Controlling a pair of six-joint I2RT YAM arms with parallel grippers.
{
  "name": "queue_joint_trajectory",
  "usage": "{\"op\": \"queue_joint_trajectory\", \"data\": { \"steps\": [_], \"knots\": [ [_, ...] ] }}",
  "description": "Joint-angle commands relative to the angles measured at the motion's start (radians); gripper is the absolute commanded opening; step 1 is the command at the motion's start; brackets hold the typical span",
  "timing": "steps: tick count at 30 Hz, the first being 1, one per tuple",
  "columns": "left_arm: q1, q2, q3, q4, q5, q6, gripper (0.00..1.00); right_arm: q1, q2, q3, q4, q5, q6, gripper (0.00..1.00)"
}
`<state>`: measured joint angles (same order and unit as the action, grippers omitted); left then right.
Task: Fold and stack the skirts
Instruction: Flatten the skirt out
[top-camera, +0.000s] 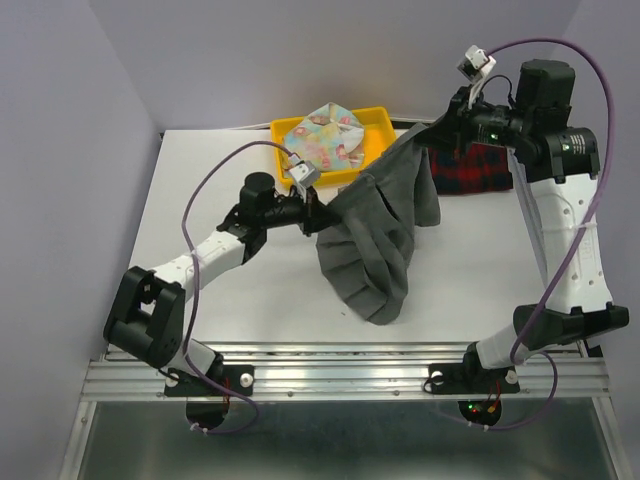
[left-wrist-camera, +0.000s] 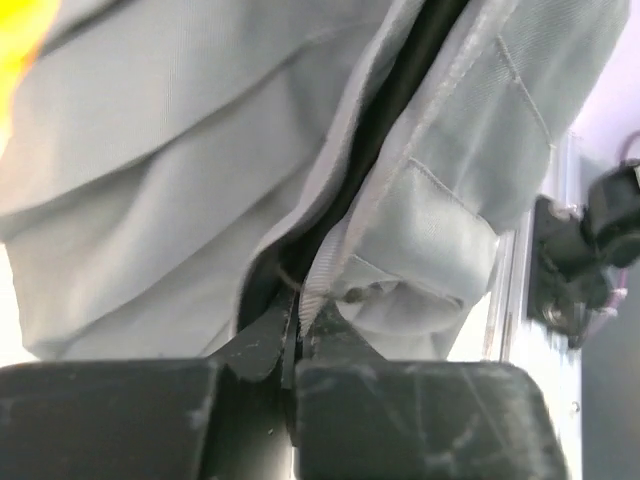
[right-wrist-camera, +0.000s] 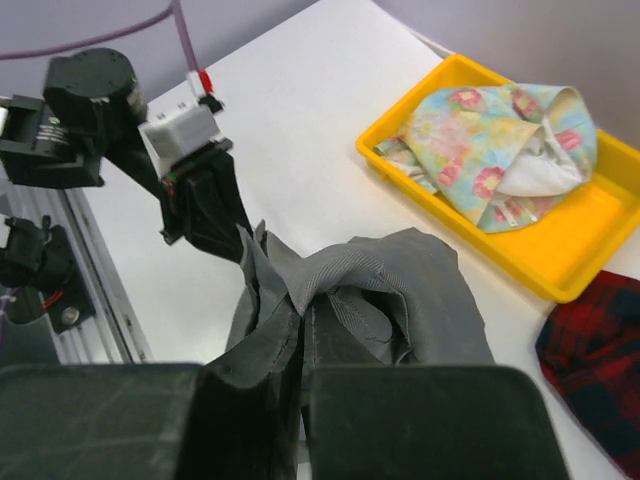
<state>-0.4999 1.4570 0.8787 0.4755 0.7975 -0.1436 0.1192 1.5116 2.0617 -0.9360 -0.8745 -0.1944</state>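
Top view: the grey skirt (top-camera: 380, 240) is stretched in the air between the two arms over the middle of the table (top-camera: 200, 200). The left gripper (top-camera: 318, 208) holds its left edge and the right gripper (top-camera: 447, 125) holds its upper right corner, higher and farther back. The cloth slopes down from right to left, and its pleated body hangs in folds toward the near edge; whether the lowest fold rests on the table cannot be told. Left wrist view: the left gripper (left-wrist-camera: 295, 320) has its jaws pressed together on a seamed edge of the grey skirt (left-wrist-camera: 180, 150), which fills most of the view. Right wrist view: the right gripper (right-wrist-camera: 300, 345) likewise pinches a bunched ridge of the grey skirt (right-wrist-camera: 400, 290), with the left gripper (right-wrist-camera: 225, 215) clamped on the cloth's far side. The floral skirt (top-camera: 325, 140) lies crumpled in the yellow tray (top-camera: 375, 115) at the back of the table, just behind the left gripper. The plaid skirt (top-camera: 480, 170) lies on the table to the right of the tray, partly hidden by the grey cloth and the right arm.
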Motion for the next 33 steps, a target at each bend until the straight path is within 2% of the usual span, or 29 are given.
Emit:
{"op": "queue_joint_trajectory", "data": {
  "steps": [1, 4, 5, 7, 10, 14, 15, 19, 20, 23, 28, 33],
  "knots": [
    [0.09, -0.122, 0.095, -0.09, 0.028, 0.04, 0.0, 0.0, -0.042, 0.074, 0.055, 0.136, -0.039, 0.01],
    [0.118, -0.182, 0.19, -0.246, -0.024, 0.163, 0.0, 0.0, -0.056, 0.064, 0.028, 0.236, -0.088, 0.01],
    [0.119, -0.222, 0.216, -0.362, -0.099, 0.262, 0.0, 0.0, -0.059, 0.055, 0.004, 0.264, -0.108, 0.01],
    [0.121, -0.291, 0.27, -0.499, -0.23, 0.347, 0.0, 0.0, -0.079, 0.008, -0.027, 0.34, -0.16, 0.01],
    [0.119, -0.375, 0.313, -0.625, -0.424, 0.45, 0.0, 0.0, -0.112, -0.052, -0.076, 0.393, -0.236, 0.01],
    [0.118, -0.467, 0.35, -0.776, -0.523, 0.599, 0.0, 0.0, -0.146, -0.141, -0.184, 0.445, -0.336, 0.01],
    [0.118, -0.49, 0.355, -0.804, -0.527, 0.658, 0.0, 0.0, -0.152, -0.146, -0.207, 0.445, -0.358, 0.01],
    [0.116, -0.59, 0.388, -0.954, -0.531, 0.729, 0.0, 0.0, -0.188, -0.126, -0.32, 0.422, -0.457, 0.01],
    [0.116, -0.616, 0.408, -1.047, -0.505, 0.784, 0.0, 0.0, -0.194, -0.114, -0.367, 0.416, -0.488, 0.01],
    [0.116, -0.659, 0.497, -1.214, -0.46, 0.826, 0.0, 0.0, -0.214, -0.04, -0.452, 0.394, -0.53, 0.01],
    [0.116, -0.715, 0.65, -1.356, -0.396, 0.799, 0.0, 0.0, -0.295, 0.032, -0.452, 0.388, -0.577, 0.01],
    [0.116, -0.69, 0.663, -1.434, -0.301, 0.802, 0.0, 0.0, -0.269, 0.014, -0.41, 0.407, -0.504, 0.01]
  ]
}}
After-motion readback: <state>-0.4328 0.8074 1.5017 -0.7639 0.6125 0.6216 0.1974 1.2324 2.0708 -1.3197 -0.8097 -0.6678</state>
